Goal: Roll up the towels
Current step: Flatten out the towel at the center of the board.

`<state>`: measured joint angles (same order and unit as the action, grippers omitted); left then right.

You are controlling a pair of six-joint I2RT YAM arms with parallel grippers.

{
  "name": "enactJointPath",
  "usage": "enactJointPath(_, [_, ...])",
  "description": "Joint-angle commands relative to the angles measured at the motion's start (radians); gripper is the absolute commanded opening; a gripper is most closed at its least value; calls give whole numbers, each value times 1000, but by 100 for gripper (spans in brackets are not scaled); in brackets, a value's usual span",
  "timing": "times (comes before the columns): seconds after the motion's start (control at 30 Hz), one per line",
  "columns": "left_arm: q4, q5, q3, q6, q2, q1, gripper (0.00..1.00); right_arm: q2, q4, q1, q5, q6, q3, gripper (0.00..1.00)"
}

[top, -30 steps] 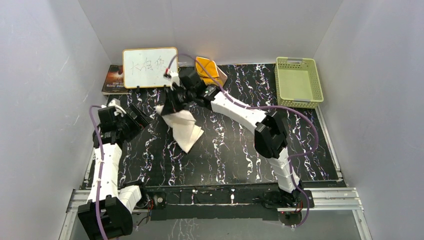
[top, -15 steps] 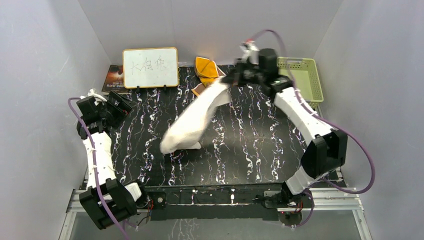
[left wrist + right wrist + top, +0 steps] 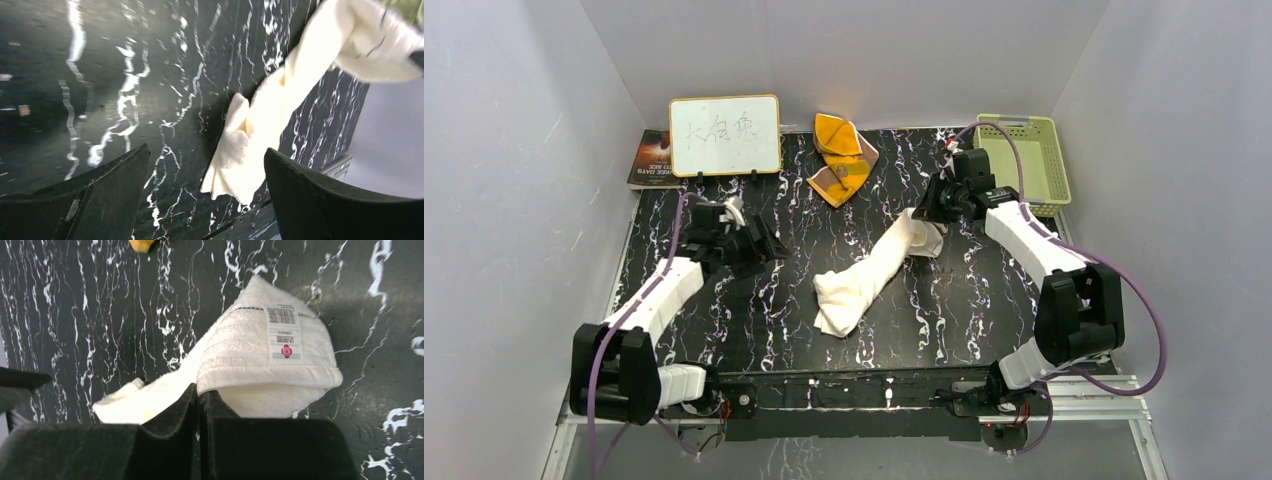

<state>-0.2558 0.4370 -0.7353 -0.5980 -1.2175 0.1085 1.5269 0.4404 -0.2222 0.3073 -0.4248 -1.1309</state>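
The cream-white towel (image 3: 864, 280) lies bunched in a long diagonal strip on the black marbled mat. Its upper end is lifted at my right gripper (image 3: 924, 222). In the right wrist view my right gripper (image 3: 200, 390) is shut on that end of the towel (image 3: 260, 347), with the towel's barcode label (image 3: 284, 335) facing up. My left gripper (image 3: 769, 250) is open and empty, left of the towel's lower end. In the left wrist view its jaws (image 3: 206, 150) stand wide apart, with the towel (image 3: 260, 125) beyond them. The orange-yellow towel (image 3: 839, 155) lies crumpled at the back of the mat.
A white board with writing (image 3: 724, 135) stands at the back left, with a book (image 3: 652, 158) beside it. A green basket (image 3: 1021, 165) sits at the back right. Grey walls close in three sides. The mat's front edge (image 3: 854, 372) runs above the arm bases.
My right arm swung from the back left to the right, dragging the cream towel across the mat, then lowered it. My left arm moved in toward the towel's lower end.
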Motion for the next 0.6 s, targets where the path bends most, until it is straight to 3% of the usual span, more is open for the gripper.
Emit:
enactJointPath(0.0, [40,-47,-32,-17,-46,159,82,-42,-30,8,-62,30,-58,0])
enactJointPath(0.2, [59,-133,-37,-19,-171,357,81,-56,-46,9,-31,14,-28,0])
enactJointPath(0.47, [176,-212,-65,-58,-339,426,77,-82,-35,9,-15,16,-14,0])
enactJointPath(0.5, [194,-224,-65,-62,-343,428,72,-86,-34,9,-12,18,-12,0])
enactJointPath(0.57, [232,-252,-66,-72,-333,428,44,-98,-32,9,-2,20,-12,0])
